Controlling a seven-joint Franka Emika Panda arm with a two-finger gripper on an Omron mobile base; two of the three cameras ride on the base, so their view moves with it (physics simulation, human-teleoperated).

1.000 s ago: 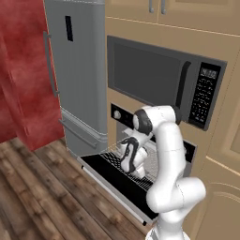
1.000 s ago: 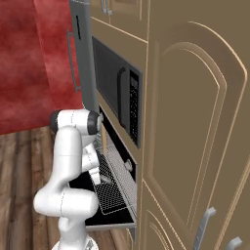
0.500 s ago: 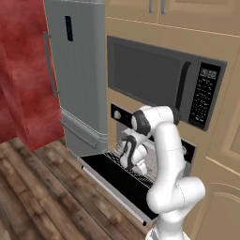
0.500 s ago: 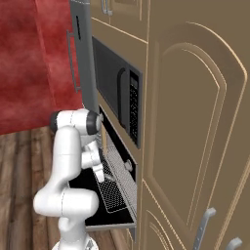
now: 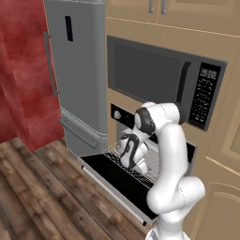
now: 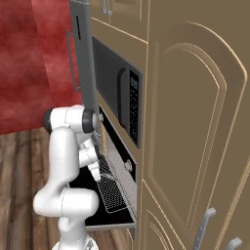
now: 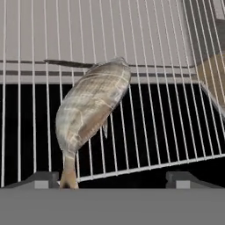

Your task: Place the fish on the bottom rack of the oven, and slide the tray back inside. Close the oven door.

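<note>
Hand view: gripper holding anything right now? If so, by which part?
Nothing held. The gripper is open, its tips wide apart, and the fish lies free on the bottom rack, tail near the left tip.

arm colour: glossy white shell on every link [image 5: 171, 154]
arm shape: thick rounded tubes, bulging at the bends [image 6: 61, 161]
joints: dark grey to black round caps set in the white housings [image 5: 143, 123]
shoulder cap: dark disc at the end of the upper link [image 6: 89, 120]
base: wide white column at the foot [image 5: 173, 232]
finger tips: two small dark grey blocks [image 7: 179, 179]
</note>
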